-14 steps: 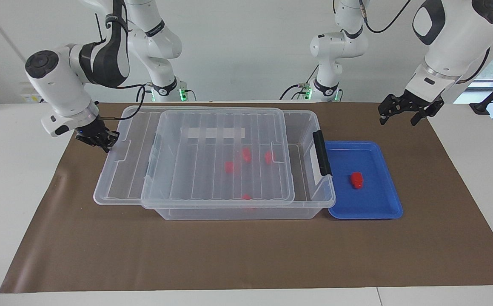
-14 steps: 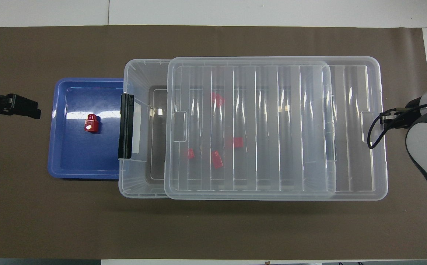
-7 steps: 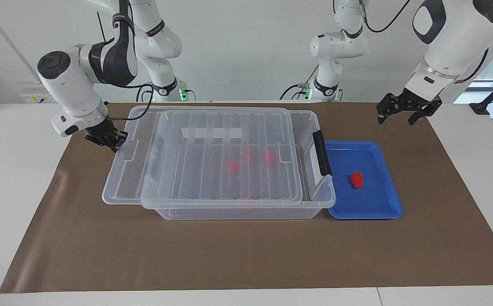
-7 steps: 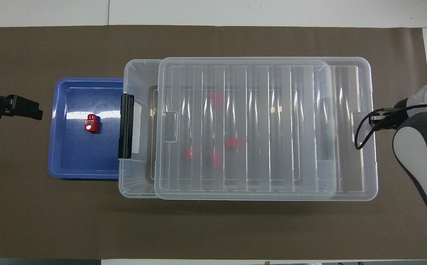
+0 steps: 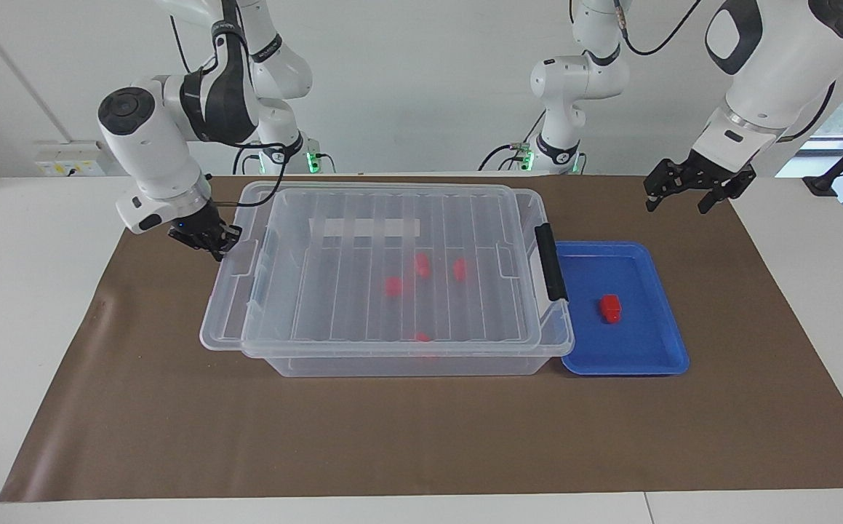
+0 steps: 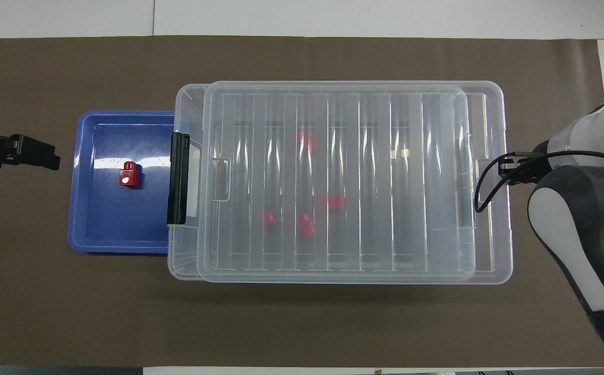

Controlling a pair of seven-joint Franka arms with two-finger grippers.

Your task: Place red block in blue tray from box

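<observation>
One red block (image 5: pixel 609 308) lies in the blue tray (image 5: pixel 646 349), also seen in the overhead view (image 6: pixel 129 174). The tray (image 6: pixel 109 229) sits against the box (image 5: pixel 406 364) at the left arm's end. Several more red blocks (image 5: pixel 393 286) (image 6: pixel 307 226) lie in the box under its clear ribbed lid (image 5: pixel 363 291) (image 6: pixel 364 182). My right gripper (image 5: pixel 210 239) is shut on the lid's end tab at the right arm's end. The lid covers nearly the whole box. My left gripper (image 5: pixel 683 193) (image 6: pixel 36 156) is open and empty, over the mat beside the tray.
A black latch (image 5: pixel 550 262) (image 6: pixel 178 177) stands on the box's end next to the tray. A brown mat (image 5: pixel 421 437) covers the table under everything. The right arm's forearm (image 6: pixel 583 219) hangs over the mat at its end of the box.
My right gripper has slid the lid toward the left arm's end, so it now covers most of the box. The left gripper and the block in the tray have stayed put.
</observation>
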